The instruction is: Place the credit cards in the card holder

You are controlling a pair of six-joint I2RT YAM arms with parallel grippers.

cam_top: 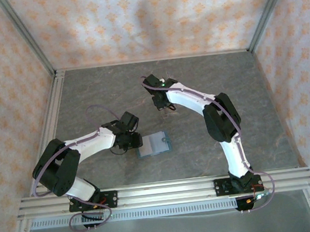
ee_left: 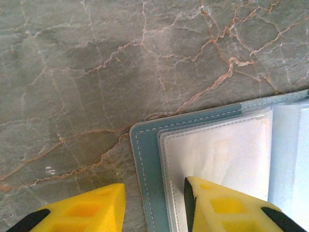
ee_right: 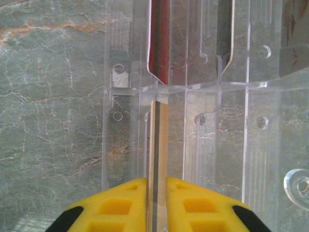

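Observation:
The card holder (cam_top: 156, 144) lies open and flat on the table, a teal cover (ee_left: 147, 159) with clear sleeves (ee_left: 231, 150) inside. My left gripper (cam_top: 136, 145) (ee_left: 154, 208) is open and straddles the holder's left edge. One yellow finger (ee_left: 87, 208) is over bare table and the other finger (ee_left: 227, 205) rests on the sleeve. My right gripper (cam_top: 164, 105) (ee_right: 157, 203) is closing on a brownish-orange credit card (ee_right: 158, 140), seen edge-on and standing upright in a slot. A dark red credit card (ee_right: 159, 43) stands in the slot beyond it.
The cards stand in a clear plastic slotted rack (ee_right: 212, 125) (cam_top: 169, 108) at mid-table, behind the holder. The table (cam_top: 243, 112) is grey marbled stone. Patterned walls and metal rails enclose it on three sides.

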